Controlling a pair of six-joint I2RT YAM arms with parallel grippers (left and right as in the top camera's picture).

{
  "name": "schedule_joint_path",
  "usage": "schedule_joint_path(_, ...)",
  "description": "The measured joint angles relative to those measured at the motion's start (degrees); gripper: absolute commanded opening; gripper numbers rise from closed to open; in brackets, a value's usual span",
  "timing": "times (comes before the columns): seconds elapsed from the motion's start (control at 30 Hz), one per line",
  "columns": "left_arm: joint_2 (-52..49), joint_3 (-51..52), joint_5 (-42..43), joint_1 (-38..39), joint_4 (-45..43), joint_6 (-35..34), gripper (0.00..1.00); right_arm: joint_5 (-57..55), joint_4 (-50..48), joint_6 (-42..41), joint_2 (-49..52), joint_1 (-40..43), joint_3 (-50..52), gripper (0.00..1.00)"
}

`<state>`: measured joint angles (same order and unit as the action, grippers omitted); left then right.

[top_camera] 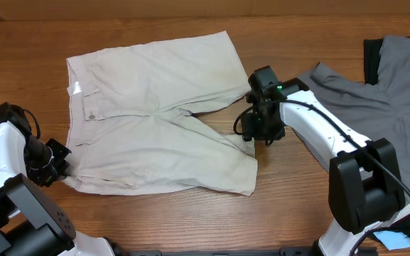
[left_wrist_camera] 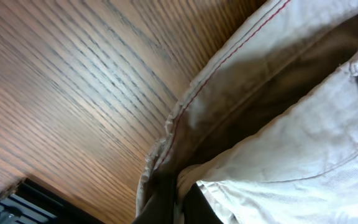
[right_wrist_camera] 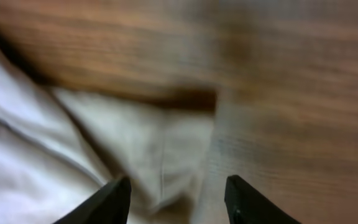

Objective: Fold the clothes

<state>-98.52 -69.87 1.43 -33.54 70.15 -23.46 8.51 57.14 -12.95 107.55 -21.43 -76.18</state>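
worktop: brown wood grain, lit evenly | shorts: spread flat left of centre, waistband at left, legs pointing right | left end effector: pinched on shorts' near waistband corner | right end effector: fingers apart, over near leg's hem corner | grey garment: far right, apart from shorts

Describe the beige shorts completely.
The shorts are cream cotton-looking fabric, spread flat but wrinkled on the wooden table, waistband left, legs pointing right. A small white tag shows at the waistband. The left claw pinches the waistband's near corner; the open right claw hovers at a leg hem.
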Motion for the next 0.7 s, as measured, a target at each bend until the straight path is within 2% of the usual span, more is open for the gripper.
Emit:
schedule_joint_path(0.27, 0.0, 0.0, -0.6, 0.0, 0.0, 0.0, 0.08, -1.5, -7.6, -3.7, 0.1, 0.0, 5.9, 0.53)
schedule_joint_path(0.4, 0.0, 0.0, -0.7, 0.0, 0.0, 0.0, 0.08, -0.9, -11.8, -4.0, 0.1, 0.0, 7.9, 0.42)
schedule_joint_path(0.5, 0.0, 0.0, -0.7, 0.0, 0.0, 0.0, 0.08, 1.1, -12.7, -4.2, 0.1, 0.0, 8.3, 0.41)
schedule_joint_path(0.57, 0.0, 0.0, -0.7, 0.0, 0.0, 0.0, 0.08, 1.7, -12.3, -4.2, 0.1, 0.0, 8.3, 0.25)
schedule_joint_path(0.6, 0.0, 0.0, -0.7, 0.0, 0.0, 0.0, 0.08, 1.8, -12.0, -4.1, 0.1, 0.0, 8.3, 0.09)
schedule_joint_path(0.63, 0.0, 0.0, -0.7, 0.0, 0.0, 0.0, 0.08, 2.0, -11.6, -4.3, 0.1, 0.0, 8.3, 0.04)
schedule_joint_path(0.7, 0.0, 0.0, -0.7, 0.0, 0.0, 0.0, 0.08, 2.3, -11.4, -4.6, 0.1, 0.0, 8.3, 0.04)
